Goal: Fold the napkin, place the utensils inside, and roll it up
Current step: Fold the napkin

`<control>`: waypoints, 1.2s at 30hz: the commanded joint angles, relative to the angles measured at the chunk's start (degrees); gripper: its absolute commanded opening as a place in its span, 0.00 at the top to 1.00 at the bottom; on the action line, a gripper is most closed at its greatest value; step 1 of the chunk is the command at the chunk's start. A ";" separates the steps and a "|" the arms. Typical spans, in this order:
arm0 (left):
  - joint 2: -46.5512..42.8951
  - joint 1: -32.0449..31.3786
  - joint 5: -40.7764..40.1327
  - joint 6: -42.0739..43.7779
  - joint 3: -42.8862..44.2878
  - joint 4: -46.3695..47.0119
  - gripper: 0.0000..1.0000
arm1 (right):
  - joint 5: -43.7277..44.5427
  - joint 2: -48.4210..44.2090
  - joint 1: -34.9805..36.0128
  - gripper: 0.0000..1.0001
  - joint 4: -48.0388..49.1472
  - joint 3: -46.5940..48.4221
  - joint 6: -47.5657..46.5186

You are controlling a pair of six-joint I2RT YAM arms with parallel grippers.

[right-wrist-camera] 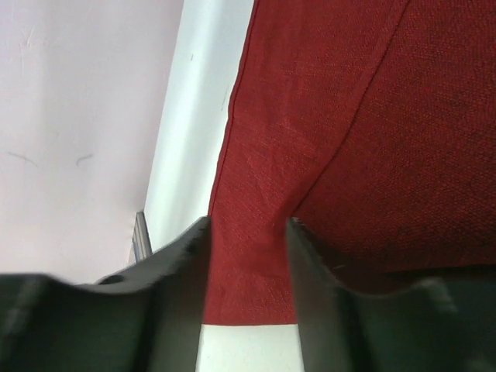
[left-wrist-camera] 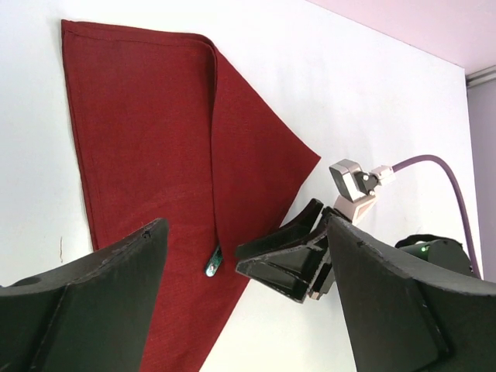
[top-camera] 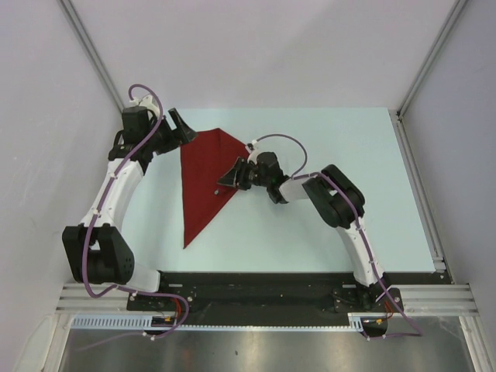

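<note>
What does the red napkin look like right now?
The napkin is a plain dark red woven cloth with stitched hems. It lies flat on the pale table, folded into a long triangle, with one flap laid over the rest. A utensil pokes its shiny tip out from under that flap. The right gripper has its open fingers on either side of the napkin's edge, where the cloth puckers a little.
</note>
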 commanded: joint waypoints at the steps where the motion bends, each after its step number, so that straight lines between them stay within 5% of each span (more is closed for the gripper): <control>1: -2.08 0.43 1.09 -0.69 1.08 1.84 0.12 | -1.58 -5.33 0.96 0.43 -0.23 0.26 -5.38; 6: -2.34 2.18 1.09 -0.43 1.34 1.57 0.12 | -1.33 -11.65 4.29 0.39 -9.17 -0.44 -16.45; 15: -3.04 12.02 2.50 -0.25 1.87 1.22 0.11 | 17.37 -17.55 21.24 0.35 -27.92 0.70 -50.91; 24: -2.08 15.10 1.70 -0.08 1.52 1.48 0.11 | 38.82 -13.68 34.71 0.35 -22.75 -1.66 -68.05; 36: -1.73 14.93 3.02 -0.69 1.17 1.92 0.11 | 50.36 -8.59 40.42 0.34 -9.65 -6.33 -79.23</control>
